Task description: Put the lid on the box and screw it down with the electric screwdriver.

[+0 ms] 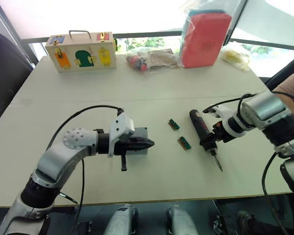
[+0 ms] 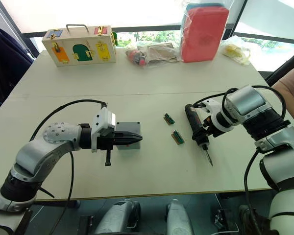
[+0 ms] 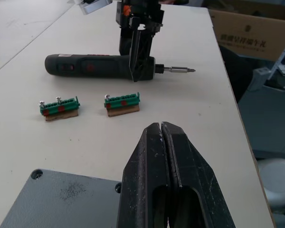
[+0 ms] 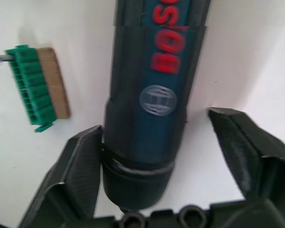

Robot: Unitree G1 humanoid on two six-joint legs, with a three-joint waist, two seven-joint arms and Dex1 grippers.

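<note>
The grey box (image 2: 129, 146) stands mid-table with the lid (image 3: 61, 199) lying flat on top, its corner screw holes showing. My left gripper (image 1: 152, 143) hovers shut just over the lid, holding nothing and hiding part of it. The black electric screwdriver (image 1: 200, 128) with red markings lies on the table to the right, bit toward the front edge. My right gripper (image 4: 154, 122) is open and straddles the screwdriver's bit end. One finger (image 4: 80, 161) touches the barrel; the other stands clear of it.
Two small green strips (image 1: 174, 124) (image 1: 184, 143) lie between box and screwdriver. At the back stand a wooden box with coloured doors (image 1: 81, 51), a bag of parts (image 1: 149, 58) and a red case (image 1: 205, 39). A person's arm (image 2: 290, 88) is at the right edge.
</note>
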